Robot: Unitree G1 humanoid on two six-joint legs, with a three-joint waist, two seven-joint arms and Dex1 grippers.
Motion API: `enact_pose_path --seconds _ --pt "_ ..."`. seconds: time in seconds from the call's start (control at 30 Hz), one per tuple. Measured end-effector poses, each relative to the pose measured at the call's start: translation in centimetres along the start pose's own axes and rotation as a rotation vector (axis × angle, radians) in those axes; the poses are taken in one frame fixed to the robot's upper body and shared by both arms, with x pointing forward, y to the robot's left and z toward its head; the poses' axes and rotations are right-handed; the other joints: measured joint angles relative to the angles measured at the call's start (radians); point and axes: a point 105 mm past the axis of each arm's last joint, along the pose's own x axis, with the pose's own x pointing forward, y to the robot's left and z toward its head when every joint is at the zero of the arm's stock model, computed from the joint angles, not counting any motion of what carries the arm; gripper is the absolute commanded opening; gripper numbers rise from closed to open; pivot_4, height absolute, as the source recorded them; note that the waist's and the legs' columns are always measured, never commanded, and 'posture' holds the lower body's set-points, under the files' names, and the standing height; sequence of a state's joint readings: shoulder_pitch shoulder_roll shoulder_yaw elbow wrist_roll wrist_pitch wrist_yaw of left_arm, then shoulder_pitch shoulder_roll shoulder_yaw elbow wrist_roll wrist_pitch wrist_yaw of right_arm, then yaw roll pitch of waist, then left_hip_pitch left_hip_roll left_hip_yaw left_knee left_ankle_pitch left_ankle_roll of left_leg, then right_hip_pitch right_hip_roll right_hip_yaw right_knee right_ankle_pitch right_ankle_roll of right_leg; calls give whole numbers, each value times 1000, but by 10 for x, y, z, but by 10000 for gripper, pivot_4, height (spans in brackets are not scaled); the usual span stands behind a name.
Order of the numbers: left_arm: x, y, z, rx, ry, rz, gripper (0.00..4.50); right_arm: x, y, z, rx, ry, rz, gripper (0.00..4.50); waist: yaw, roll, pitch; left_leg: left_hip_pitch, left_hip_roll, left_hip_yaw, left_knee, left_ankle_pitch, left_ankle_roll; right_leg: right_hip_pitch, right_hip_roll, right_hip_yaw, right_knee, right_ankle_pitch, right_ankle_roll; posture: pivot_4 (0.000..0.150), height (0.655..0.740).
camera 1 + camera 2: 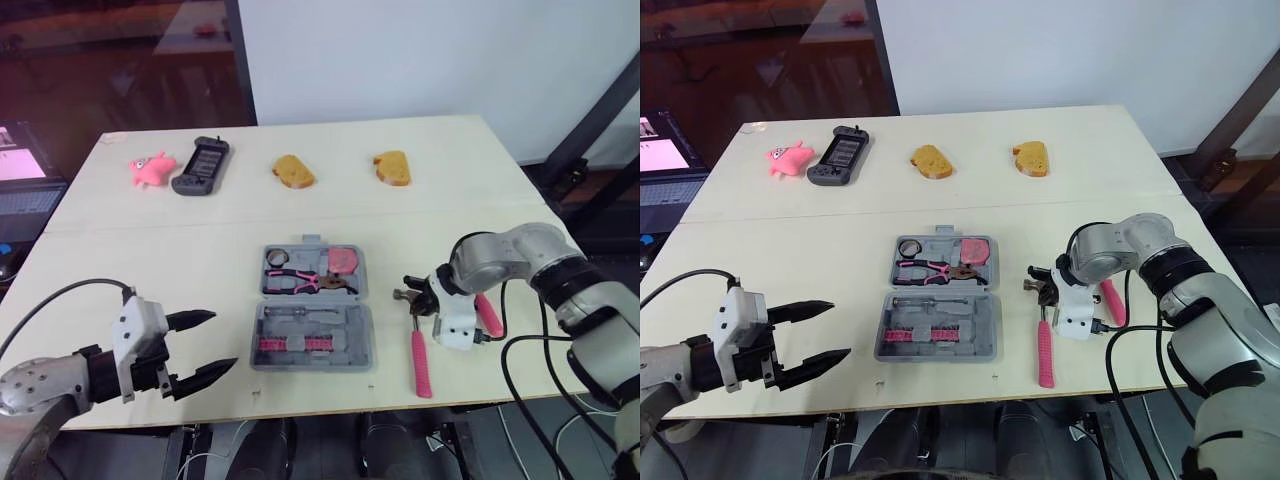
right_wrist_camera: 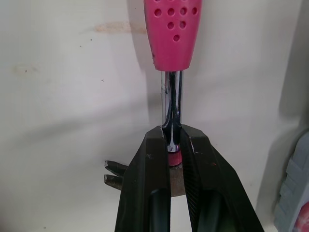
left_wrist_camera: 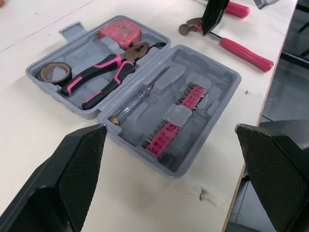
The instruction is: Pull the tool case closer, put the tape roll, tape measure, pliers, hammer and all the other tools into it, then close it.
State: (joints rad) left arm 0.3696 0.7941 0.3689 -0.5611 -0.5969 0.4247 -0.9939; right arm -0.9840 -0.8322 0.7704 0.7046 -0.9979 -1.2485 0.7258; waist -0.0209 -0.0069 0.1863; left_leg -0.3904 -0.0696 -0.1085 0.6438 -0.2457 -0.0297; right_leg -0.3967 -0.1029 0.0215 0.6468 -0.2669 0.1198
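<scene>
Two tools outstanding; lid not yet closed.
Open tool case (image 3: 219, 84) holds pliers (image 3: 104, 77), tape measure (image 3: 118, 34), tape roll (image 3: 53, 72). Hammer (image 1: 420, 355) lies right of it, right gripper (image 1: 418, 297) clamped on its shaft. Left gripper (image 1: 222, 340) spread, empty. Pink-handled tool (image 1: 488, 315) lies beyond.

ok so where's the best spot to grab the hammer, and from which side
The thin steel shaft just under the head, coming straight down from above. The hammer lies flat on the table, so only a top approach lets a gripper straddle it, and the shaft is narrow. The right gripper is shut there.
</scene>
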Motion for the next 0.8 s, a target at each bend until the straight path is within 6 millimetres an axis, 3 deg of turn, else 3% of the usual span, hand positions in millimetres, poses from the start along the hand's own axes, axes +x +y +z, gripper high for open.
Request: enact_pose_path --seconds 0.33,0.5,0.67,0.8 --pt "1 5 3 25 -1 6 45000 9 3 -1 -1 9 -44 179 -1 -14 -8 7 1 0 0 0 0 7 0 0 0 -1 -2 1500 7400" --pt "0 11 0 18 5 16 45000 7 4 -1 24 7 -31 179 1 -14 -7 13 1 0 -1 0 0 13 0 1 -1 -2 -3 1500 7400" --pt "7 17 2 38 0 -6 45000 -26 4 -9 140 68 -39 179 3 -4 1 0 1 0 0 0 0 -1 -1 1 -1 -1 -2 1500 7400" --pt "11 18 3 44 -5 -26 45000 -53 7 -9 443 91 -59 179 2 -3 1 -1 1 0 -5 0 0 -2 -1 1 -2 -1 -2 1500 7400"
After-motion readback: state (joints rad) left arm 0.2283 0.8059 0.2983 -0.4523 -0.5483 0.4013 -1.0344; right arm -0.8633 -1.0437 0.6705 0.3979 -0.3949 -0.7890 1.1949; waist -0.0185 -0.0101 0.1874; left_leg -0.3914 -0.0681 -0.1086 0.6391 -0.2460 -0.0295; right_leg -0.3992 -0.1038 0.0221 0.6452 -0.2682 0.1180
